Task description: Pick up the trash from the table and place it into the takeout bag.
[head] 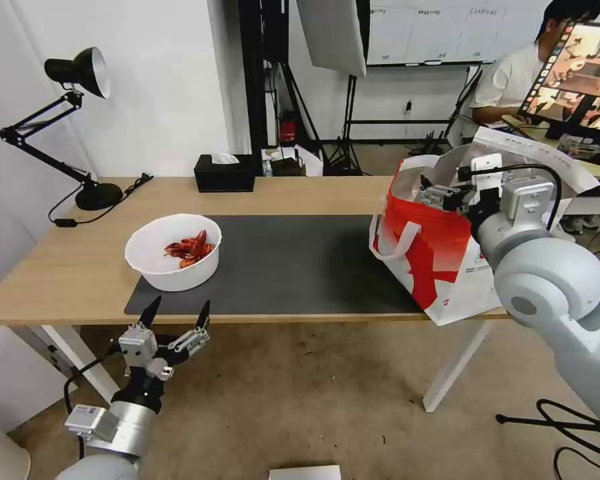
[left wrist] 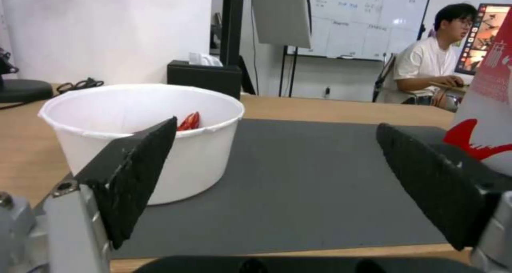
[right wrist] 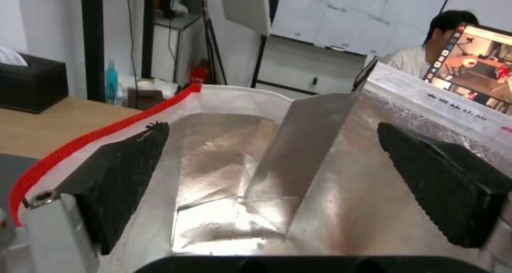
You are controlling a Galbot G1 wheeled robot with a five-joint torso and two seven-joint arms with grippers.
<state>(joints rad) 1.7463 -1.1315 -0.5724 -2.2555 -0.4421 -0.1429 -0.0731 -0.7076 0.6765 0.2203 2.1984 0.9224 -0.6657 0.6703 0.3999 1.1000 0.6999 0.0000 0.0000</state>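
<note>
Fingers spread, left gripper [head: 177,313] faces bowl [head: 173,252]; right gripper [head: 439,193], spread, hovers over takeout bag [head: 433,257]. Grip rim level.

The table [head: 300,193] top looks like pale wood with a smooth, low sheen; the mat [head: 300,263] on it is matt dark grey. The bowl [head: 173,267] is smooth white, plastic or coated paper. The bag [head: 440,253] has a glossy red and white outside and a creased, shiny silver foil lining [right wrist: 235,173]. The left gripper's pads [left wrist: 136,173] are rough matt black on pale metal-looking mounts.
</note>
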